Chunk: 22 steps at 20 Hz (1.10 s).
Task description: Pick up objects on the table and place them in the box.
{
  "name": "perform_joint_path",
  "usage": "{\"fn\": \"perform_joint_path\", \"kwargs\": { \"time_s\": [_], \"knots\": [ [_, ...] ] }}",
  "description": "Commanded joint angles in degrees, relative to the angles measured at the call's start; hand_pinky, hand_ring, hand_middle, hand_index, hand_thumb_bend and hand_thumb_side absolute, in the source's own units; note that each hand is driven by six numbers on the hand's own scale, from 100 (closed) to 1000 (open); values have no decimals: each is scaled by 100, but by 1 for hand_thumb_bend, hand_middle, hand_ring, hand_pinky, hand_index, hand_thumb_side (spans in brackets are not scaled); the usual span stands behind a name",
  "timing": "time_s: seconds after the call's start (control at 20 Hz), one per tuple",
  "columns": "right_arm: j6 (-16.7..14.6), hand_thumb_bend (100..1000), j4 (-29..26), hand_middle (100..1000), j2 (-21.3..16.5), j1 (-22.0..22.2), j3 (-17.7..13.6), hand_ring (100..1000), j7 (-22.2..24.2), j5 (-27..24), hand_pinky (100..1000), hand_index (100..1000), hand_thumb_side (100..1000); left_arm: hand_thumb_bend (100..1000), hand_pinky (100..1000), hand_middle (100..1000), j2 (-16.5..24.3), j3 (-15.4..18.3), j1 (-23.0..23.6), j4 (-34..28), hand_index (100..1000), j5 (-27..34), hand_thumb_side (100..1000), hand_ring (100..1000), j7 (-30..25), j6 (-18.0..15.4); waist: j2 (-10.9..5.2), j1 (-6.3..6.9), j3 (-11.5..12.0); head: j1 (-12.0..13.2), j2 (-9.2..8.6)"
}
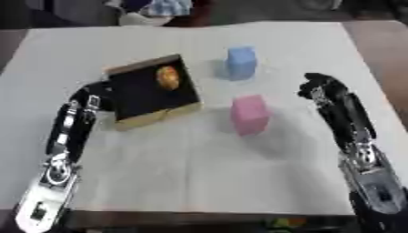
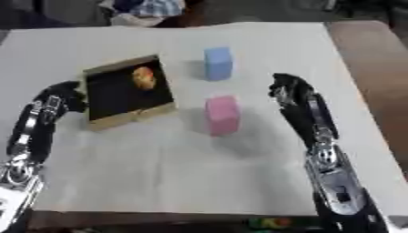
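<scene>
A shallow wooden box (image 1: 153, 92) with a dark inside lies at the left centre of the table, and an orange object (image 1: 167, 77) sits in its far part. A pink block (image 1: 249, 114) stands upright to the right of the box. A blue block (image 1: 241, 62) stands farther back. My left hand (image 1: 94, 97) rests against the box's left side, its fingers too dark to make out. My right hand (image 1: 321, 88) hovers to the right of the pink block, apart from it, fingers curled downward and holding nothing.
A white cloth (image 1: 199, 159) covers the table, whose front edge (image 1: 199, 213) runs along the bottom. Bundled cloth items (image 1: 155, 11) lie beyond the far edge. Bare brown table top (image 1: 382, 50) shows to the right.
</scene>
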Motion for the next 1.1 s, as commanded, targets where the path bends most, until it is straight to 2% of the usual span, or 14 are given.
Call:
{"fn": "perform_joint_path", "kwargs": {
  "time_s": [0.05,0.35,0.6,0.8,1.1],
  "knots": [
    [-7,100,-105,615,-27,-79,-34,671,-1,-16,787,787,711,100,634,571,33,35,-62,-113,779,9,909,588,16,-14,-155,-30,1,15,-14],
    [-5,100,-83,620,-56,-146,-33,674,34,52,789,797,703,100,634,571,33,35,-57,-110,779,8,908,588,15,-15,-172,-34,11,10,-14],
    [-18,100,123,652,-305,-586,59,693,258,321,800,839,683,100,634,571,43,20,-44,-103,779,8,910,588,1,-14,-180,-54,45,-11,-14],
    [-159,100,546,729,-693,-1233,299,759,808,827,819,899,682,100,634,571,60,21,-15,-95,779,5,909,589,-6,-15,-221,-76,87,-7,-14],
    [-724,100,1310,813,-1115,-2225,845,841,1995,1534,849,958,643,100,634,571,85,7,18,-84,779,0,909,589,-25,-12,-264,-100,107,-7,-14]
  ]
}}
